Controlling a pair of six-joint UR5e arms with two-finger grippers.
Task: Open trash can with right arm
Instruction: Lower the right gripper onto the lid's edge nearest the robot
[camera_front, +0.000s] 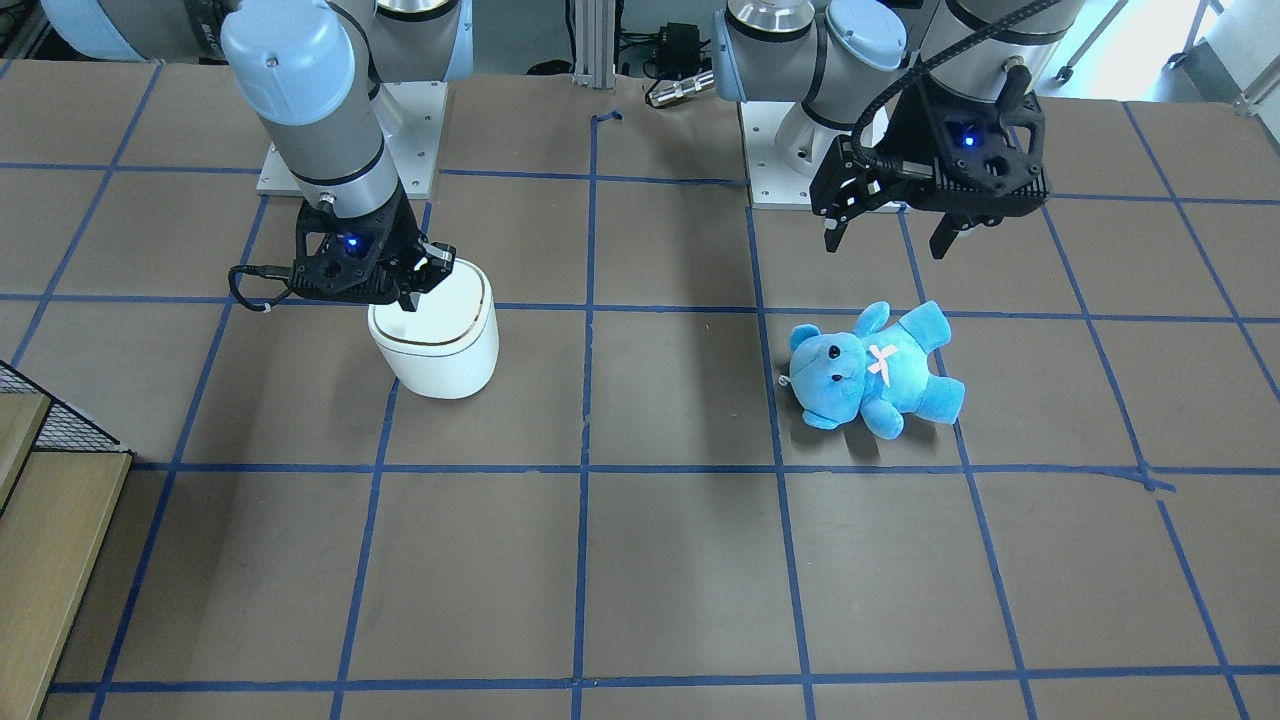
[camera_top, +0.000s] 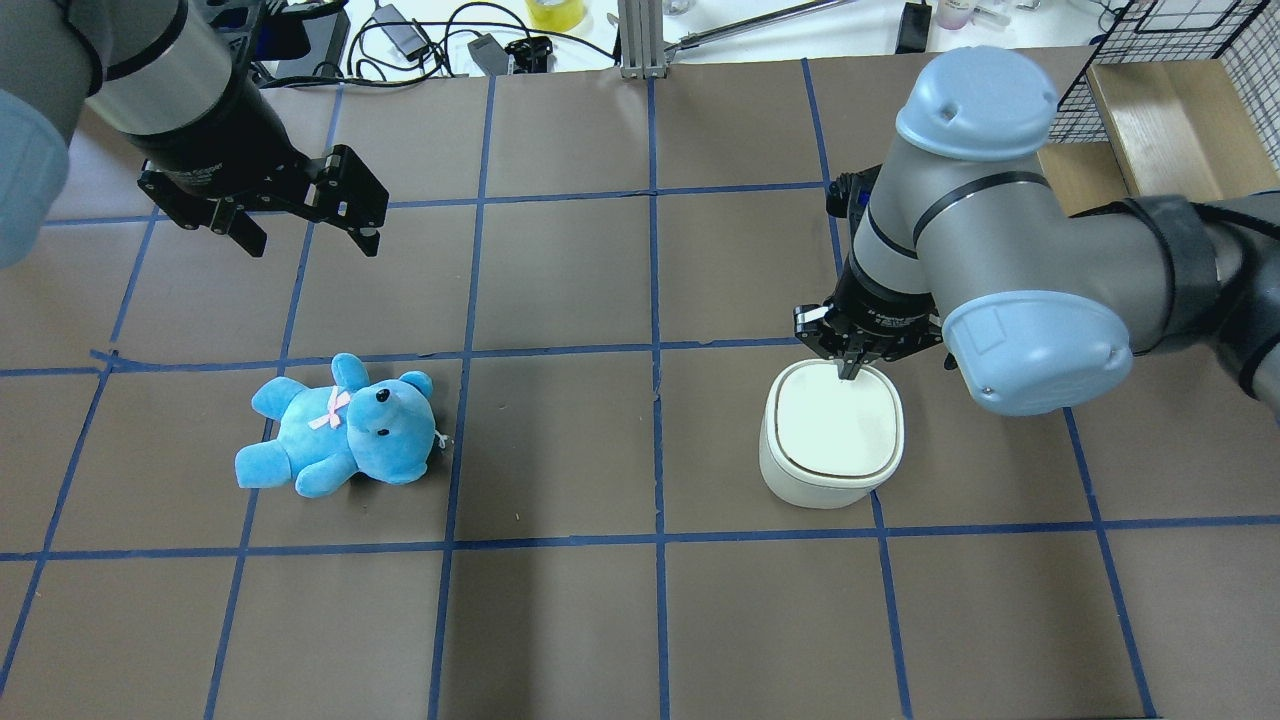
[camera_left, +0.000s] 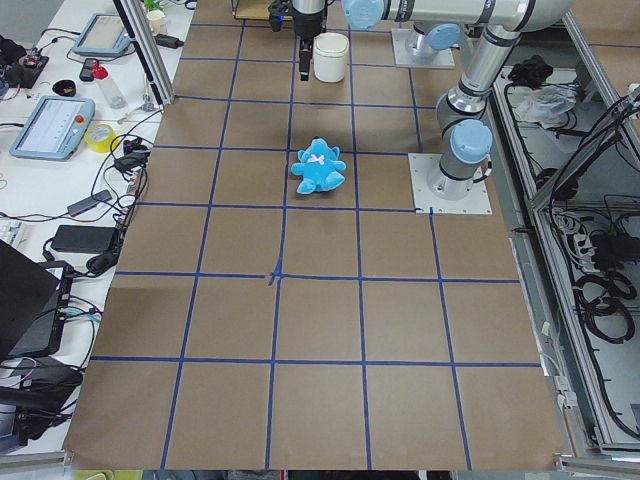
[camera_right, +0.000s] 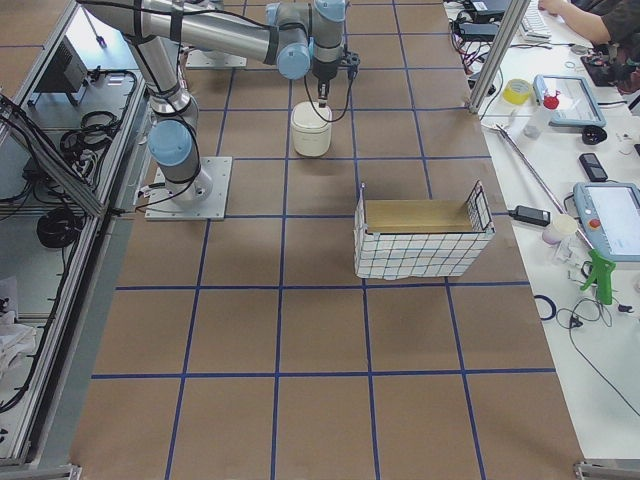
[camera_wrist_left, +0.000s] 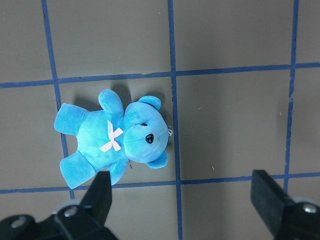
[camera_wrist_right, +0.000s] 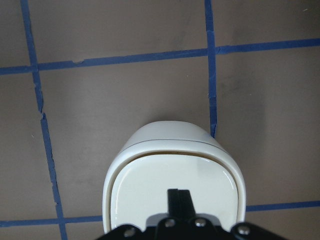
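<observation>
The white trash can (camera_front: 440, 350) stands on the table with its gold-seamed lid (camera_top: 835, 430) lying flat. My right gripper (camera_top: 848, 374) is shut, and its joined fingertips point down onto the lid near the edge farthest from the robot. It also shows in the front-facing view (camera_front: 408, 297) and in the right wrist view (camera_wrist_right: 178, 197) over the lid (camera_wrist_right: 145, 190). My left gripper (camera_top: 305, 235) is open and empty, and hangs above the table beyond the blue plush bear (camera_top: 340, 425). It also shows in the left wrist view (camera_wrist_left: 182, 200).
The bear (camera_front: 875, 368) lies on its back on the robot's left half of the table. A wire basket (camera_right: 420, 240) holding a wooden box stands at the table's right end, beyond the trash can (camera_right: 311, 130). Blue tape lines grid the brown table.
</observation>
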